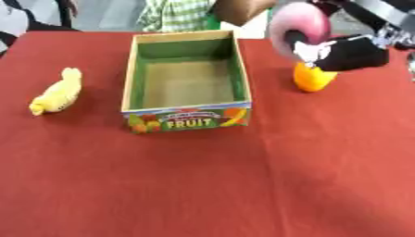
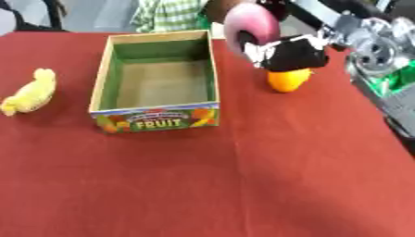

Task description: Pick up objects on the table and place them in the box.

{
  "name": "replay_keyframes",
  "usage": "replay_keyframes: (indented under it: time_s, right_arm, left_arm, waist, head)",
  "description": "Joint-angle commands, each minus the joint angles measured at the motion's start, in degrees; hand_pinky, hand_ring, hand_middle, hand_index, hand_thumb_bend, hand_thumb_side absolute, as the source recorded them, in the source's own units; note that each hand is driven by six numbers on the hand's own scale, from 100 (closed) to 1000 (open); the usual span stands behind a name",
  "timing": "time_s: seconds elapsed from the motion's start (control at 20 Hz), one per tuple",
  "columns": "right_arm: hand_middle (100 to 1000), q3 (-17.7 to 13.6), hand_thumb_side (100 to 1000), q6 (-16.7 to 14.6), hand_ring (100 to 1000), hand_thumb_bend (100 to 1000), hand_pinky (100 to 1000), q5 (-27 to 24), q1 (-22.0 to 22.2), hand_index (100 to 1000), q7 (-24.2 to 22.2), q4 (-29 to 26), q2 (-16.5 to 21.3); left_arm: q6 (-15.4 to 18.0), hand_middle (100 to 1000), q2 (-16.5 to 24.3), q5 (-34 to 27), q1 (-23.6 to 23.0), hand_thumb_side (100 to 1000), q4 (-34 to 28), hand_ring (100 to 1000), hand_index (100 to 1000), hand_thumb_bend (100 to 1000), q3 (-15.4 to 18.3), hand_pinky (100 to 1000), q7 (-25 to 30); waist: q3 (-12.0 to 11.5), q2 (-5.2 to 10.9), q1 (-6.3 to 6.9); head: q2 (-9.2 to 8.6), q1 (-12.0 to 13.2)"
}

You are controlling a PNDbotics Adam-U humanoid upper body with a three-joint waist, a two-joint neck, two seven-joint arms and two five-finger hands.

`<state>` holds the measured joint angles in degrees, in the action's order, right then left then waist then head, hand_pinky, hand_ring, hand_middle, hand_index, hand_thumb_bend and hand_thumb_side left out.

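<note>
The robot's right hand [image 1: 344, 53] grips a round pink-and-white object [image 1: 298, 28], raised just right of the open cardboard FRUIT box [image 1: 186, 118]. An orange fruit [image 1: 312, 78] sits below; a yellow duck toy [image 1: 57, 95] lies left.

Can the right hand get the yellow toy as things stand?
Probably not yet. The right hand is shut on a pink toy over at the right, and the box stands between it and the yellow toy at far left.
</note>
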<state>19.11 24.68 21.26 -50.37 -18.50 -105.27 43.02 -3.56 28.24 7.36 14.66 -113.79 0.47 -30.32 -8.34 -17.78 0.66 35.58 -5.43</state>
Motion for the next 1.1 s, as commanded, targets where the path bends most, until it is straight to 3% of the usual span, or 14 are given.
replay_keyframes:
  time_s: [0.05,0.5,0.65,1.0,1.1]
  right_arm:
    - [460,0.32,275,1.83,602,100,727,3.04,-4.12,556,-0.66,4.00,-3.46]
    - [462,1.88,298,3.23,612,100,737,10.95,-15.61,561,-1.32,16.86,-15.81]
    - [463,1.25,298,2.94,614,100,740,13.57,-16.65,562,-0.92,21.13,-19.48]
    - [481,0.65,335,-0.95,643,100,753,17.86,-17.57,581,-0.55,30.51,-25.09]
    - [504,0.89,361,-2.61,680,100,766,19.07,-17.79,622,-1.10,33.29,-25.85]
  left_arm:
    - [0.14,601,1.11,-0.15,0.72,825,-0.80,537,669,100,0.16,491,0.23]
    - [0.46,601,0.91,-0.40,1.96,824,-0.80,538,668,100,-0.18,491,0.44]
    - [0.60,601,0.78,-0.55,2.70,823,-0.80,538,668,100,-0.40,491,0.64]
    - [0.95,601,0.58,-0.78,4.12,824,-0.80,538,667,100,-0.73,492,1.00]
    - [0.93,601,0.55,-0.83,4.15,820,-0.80,538,666,100,-0.75,492,1.00]
  waist:
    - [-0.14,1.01,0.19]
    - [-0.62,-0.92,0.11]
    - [-1.50,-1.73,0.05]
    - [-3.48,-3.36,-0.51]
    - [-3.73,-3.60,-0.68]
  head:
    - [0.13,-1.06]
    - [-1.23,-2.21]
    - [-1.94,-2.83]
    - [-2.92,-3.55]
    - [-2.96,-3.47]
